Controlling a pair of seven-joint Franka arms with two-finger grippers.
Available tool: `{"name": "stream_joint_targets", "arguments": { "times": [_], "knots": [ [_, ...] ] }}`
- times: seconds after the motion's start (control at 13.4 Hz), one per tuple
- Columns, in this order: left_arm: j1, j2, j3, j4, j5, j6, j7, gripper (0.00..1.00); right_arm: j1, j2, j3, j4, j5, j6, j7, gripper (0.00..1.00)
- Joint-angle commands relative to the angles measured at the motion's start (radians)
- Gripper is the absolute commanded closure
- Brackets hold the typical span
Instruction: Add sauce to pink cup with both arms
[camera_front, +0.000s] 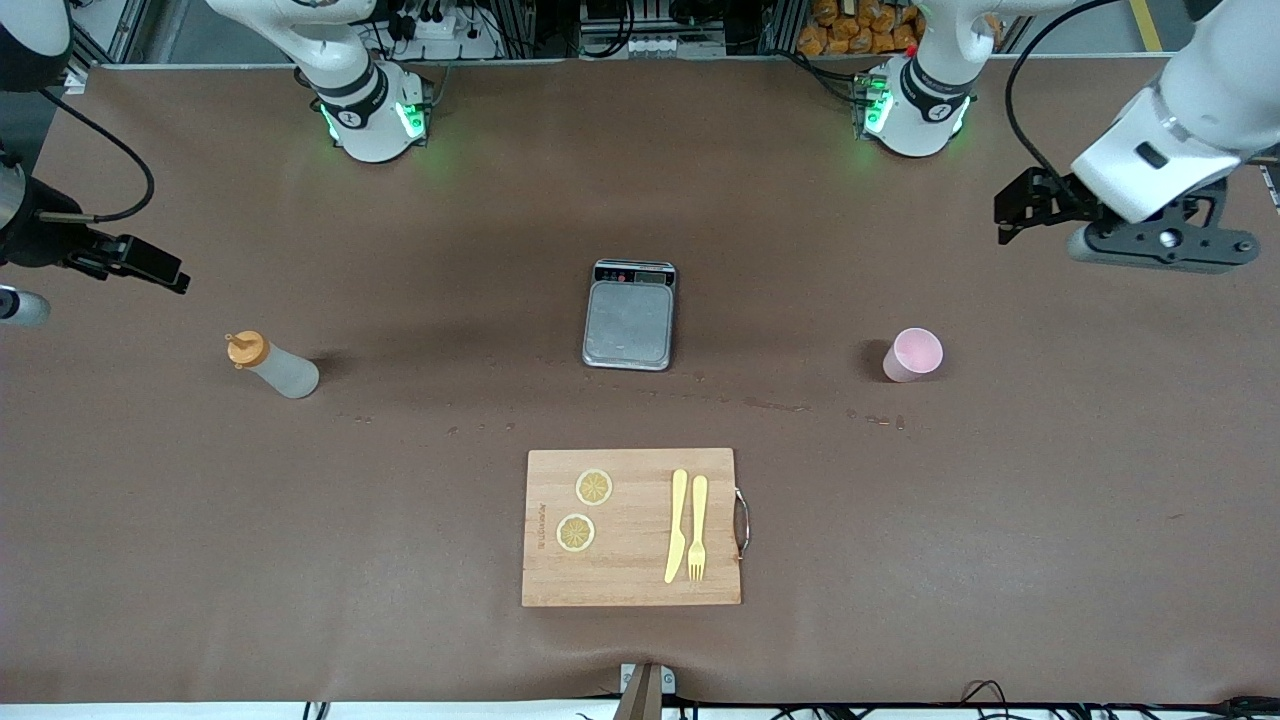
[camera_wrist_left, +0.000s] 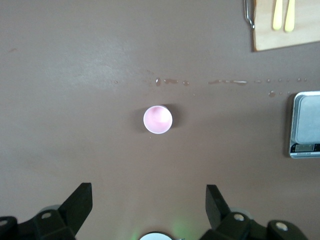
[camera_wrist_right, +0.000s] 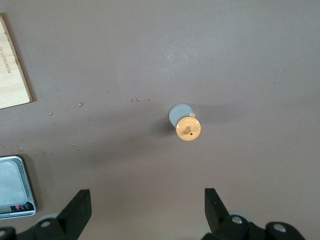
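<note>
One sauce (camera_front: 272, 366), one pink cup (camera_front: 912, 355); left tool (camera_wrist_left: 149, 206) and right tool (camera_wrist_right: 148, 207) released, above worktop (camera_front: 1000, 520).

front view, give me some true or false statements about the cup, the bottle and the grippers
1. The small pale pink translucent plastic cup stands on the grey metal scale. False: it stands on the brown table, toward the left arm's end.
2. The frosted white squeeze bottle with the orange cap stands upright toward the right arm's end. True.
3. The right gripper is shut on the bottle. False: it is open, above it.
4. The left gripper is open above the cup. True.
5. The yellow knife and fork lie on the wooden cutting board. True.
</note>
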Motion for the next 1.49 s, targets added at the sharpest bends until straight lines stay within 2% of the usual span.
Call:
{"name": "stream_joint_targets", "arguments": {
  "times": [0.0, 0.15, 0.37, 0.52, 1.05, 1.27, 1.42],
  "knots": [
    [0.001, -0.016, -0.003, -0.025, -0.014, 0.004, -0.005, 0.0, -0.052, 0.0, 0.006, 0.003, 0.008, -0.009, 0.021, 0.0],
    [0.004, -0.029, -0.003, -0.082, -0.014, 0.059, -0.021, 0.0, -0.068, 0.011, 0.006, 0.001, 0.01, -0.023, 0.099, 0.0],
    [0.024, -0.104, -0.001, -0.221, -0.017, 0.18, -0.022, 0.0, -0.129, 0.018, 0.007, 0.001, 0.014, -0.038, 0.187, 0.0],
    [0.032, -0.112, -0.001, -0.284, -0.022, 0.224, -0.021, 0.0, -0.161, 0.037, 0.006, 0.003, 0.042, -0.087, 0.239, 0.0],
    [0.034, -0.097, -0.001, -0.473, -0.023, 0.439, -0.022, 0.0, -0.301, 0.101, 0.006, 0.001, 0.236, -0.153, 0.436, 0.0],
    [0.034, -0.072, -0.001, -0.53, -0.023, 0.465, -0.021, 0.0, -0.358, 0.169, 0.006, 0.001, 0.322, -0.153, 0.529, 0.0],
    [0.034, -0.063, -0.001, -0.57, -0.023, 0.527, -0.022, 0.0, -0.413, 0.219, 0.006, 0.001, 0.407, -0.153, 0.552, 0.0]
  ]
}}
